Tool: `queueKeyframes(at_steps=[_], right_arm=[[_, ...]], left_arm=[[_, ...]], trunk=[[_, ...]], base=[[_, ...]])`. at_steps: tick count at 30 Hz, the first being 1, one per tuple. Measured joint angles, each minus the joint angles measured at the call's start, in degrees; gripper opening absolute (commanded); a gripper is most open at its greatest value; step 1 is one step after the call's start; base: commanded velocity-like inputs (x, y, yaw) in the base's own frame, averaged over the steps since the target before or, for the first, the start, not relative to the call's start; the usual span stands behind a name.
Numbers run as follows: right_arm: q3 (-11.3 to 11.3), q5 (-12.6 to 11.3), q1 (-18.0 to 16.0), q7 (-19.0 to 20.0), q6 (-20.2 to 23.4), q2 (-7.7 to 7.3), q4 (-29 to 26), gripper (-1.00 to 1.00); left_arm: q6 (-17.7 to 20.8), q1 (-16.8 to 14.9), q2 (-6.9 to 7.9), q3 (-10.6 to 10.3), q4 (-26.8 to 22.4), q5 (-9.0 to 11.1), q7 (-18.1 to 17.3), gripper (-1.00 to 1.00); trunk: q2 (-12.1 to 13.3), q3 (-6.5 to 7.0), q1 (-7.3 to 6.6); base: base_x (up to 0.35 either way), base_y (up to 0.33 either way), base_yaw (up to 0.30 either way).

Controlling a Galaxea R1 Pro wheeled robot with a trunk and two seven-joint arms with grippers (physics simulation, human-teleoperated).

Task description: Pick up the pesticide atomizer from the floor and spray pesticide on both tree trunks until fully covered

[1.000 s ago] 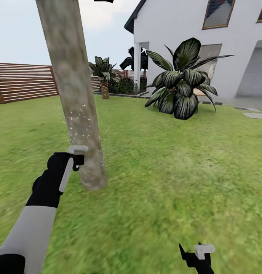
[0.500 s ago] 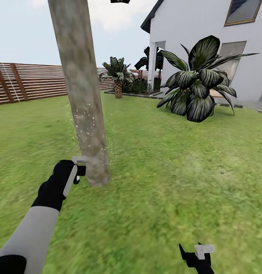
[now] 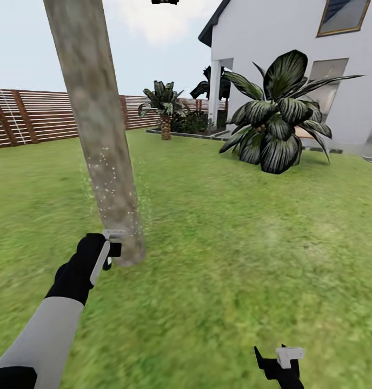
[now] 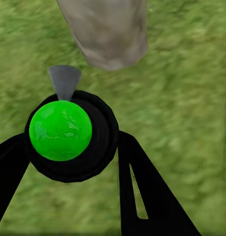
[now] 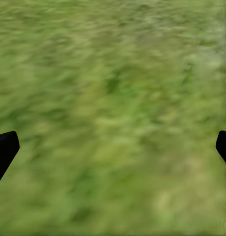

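- My left gripper [image 4: 68,162] is clamped round the atomizer [image 4: 68,132], fingers either side, nozzle aimed at the trunk [image 3: 102,156] base so spray lands on bark, not grass
- Held low & close to the trunk: white specks show higher up, so I judge the foot is what's left
- Right gripper [image 5: 113,147] is spread wide w/ nothing in it, parked over lawn [image 3: 234,227], out of the way
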Motion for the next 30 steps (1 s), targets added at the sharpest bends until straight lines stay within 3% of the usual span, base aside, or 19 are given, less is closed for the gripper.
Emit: queueKeyframes(at_steps=[7,12,30], right_arm=[[0.0,0.0,0.0,0.0,0.0,0.0,0.0,1.0],[0.1,0.0,0.0,0.0,0.0,0.0,0.0,1.0],[0.1,0.0,0.0,0.0,0.0,0.0,0.0,1.0]], left_arm=[[-0.1,0.1,0.11,0.4,0.1,-0.1,0.0,-1.0],[-0.1,0.1,0.16,3.1,0.8,-0.1,0.0,-1.0],[-0.2,1.2,-0.05,3.2,2.0,0.2,2.3,-1.0]], trunk=[[0.0,0.0,0.0],[0.0,0.0,0.0],[0.0,0.0,0.0]], base=[[0.002,-0.271,0.234],[0.124,-0.258,0.278],[0.213,-0.208,0.081]])
